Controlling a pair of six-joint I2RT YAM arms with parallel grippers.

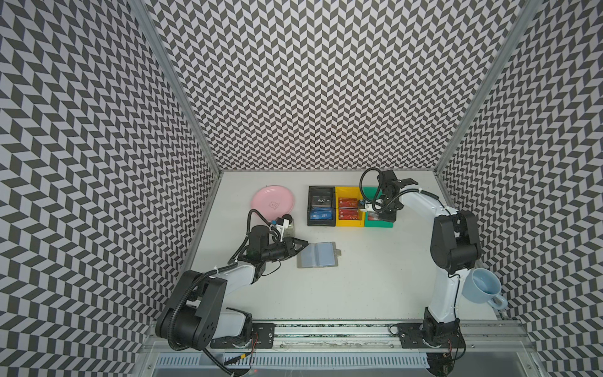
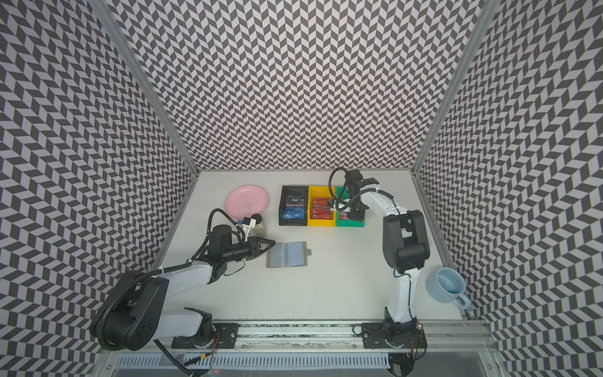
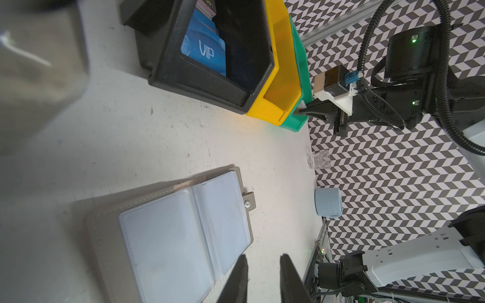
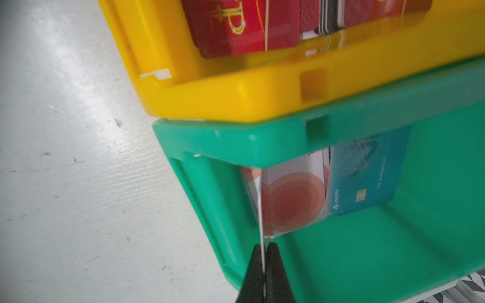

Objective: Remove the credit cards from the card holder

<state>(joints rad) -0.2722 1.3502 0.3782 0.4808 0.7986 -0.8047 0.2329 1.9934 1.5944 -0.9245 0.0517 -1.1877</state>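
The grey card holder [image 1: 318,255] [image 2: 287,254] lies open and flat on the white table, and its clear bluish sleeves [image 3: 170,236] look empty. My left gripper [image 1: 306,243] [image 3: 262,265] hovers at the holder's left edge, slightly open with nothing between its fingers. My right gripper [image 1: 380,217] [image 4: 263,249] is over the green bin [image 1: 378,224], shut on a thin whitish credit card [image 4: 260,210] seen edge-on. Below it in the bin lie a whitish card with a red circle [image 4: 294,199] and a teal card [image 4: 367,183]. Blue VIP cards [image 3: 204,52] sit in the black bin [image 1: 309,209], red cards [image 4: 236,26] in the yellow bin [image 1: 349,224].
A pink plate [image 1: 273,201] sits at the back left, with a small black-topped jar [image 1: 289,230] near my left wrist. A light blue mug [image 1: 483,287] stands at the right edge beside my right arm. The left wrist view shows a small clear glass [image 3: 319,160] near that edge.
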